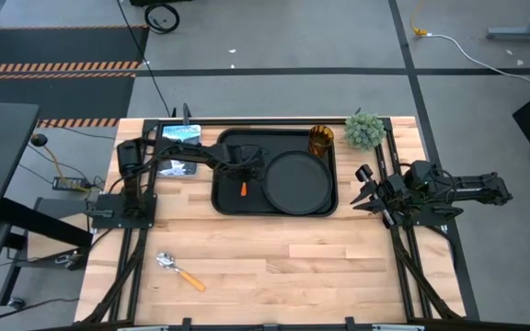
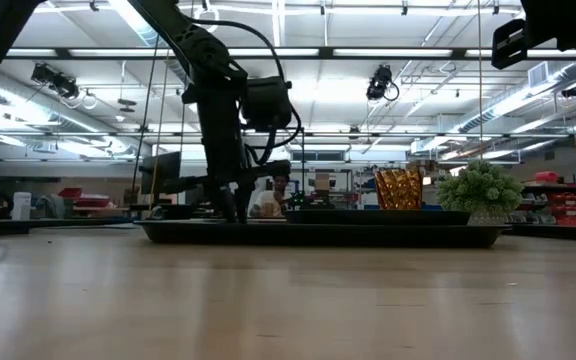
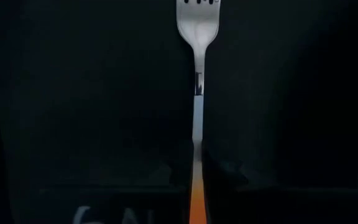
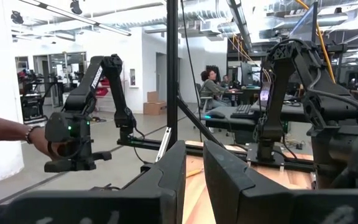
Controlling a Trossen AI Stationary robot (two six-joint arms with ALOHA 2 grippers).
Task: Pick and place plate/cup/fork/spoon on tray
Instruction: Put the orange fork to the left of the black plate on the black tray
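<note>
Left gripper (image 1: 243,171) down over the tray (image 1: 224,198), clenched on the orange handle of the fork (image 3: 197,62); tines pointing away from the wrist, lying over the tray's dark floor just beside the plate (image 1: 294,181). Judged to be the placing step for the fork. Best done by lowering until the fork lies flat on the tray floor, then opening without dragging sideways, and lifting straight up so the handle does not catch on a finger. Worth keeping the tines short of the plate rim so the fork does not ride up on it.

Cup (image 1: 321,140) standing in the tray's far right corner, clear of this move. Spoon (image 1: 178,269) alone on the counter (image 1: 293,267) near the front left, well apart from the tray, likely the last piece to fetch. Green plant (image 1: 364,130) just outside the tray beside the cup; picture card (image 1: 178,138) behind the left arm. Right gripper (image 1: 368,193) waiting off the tray's right side, fingers close together with only a narrow gap, holding nothing
</note>
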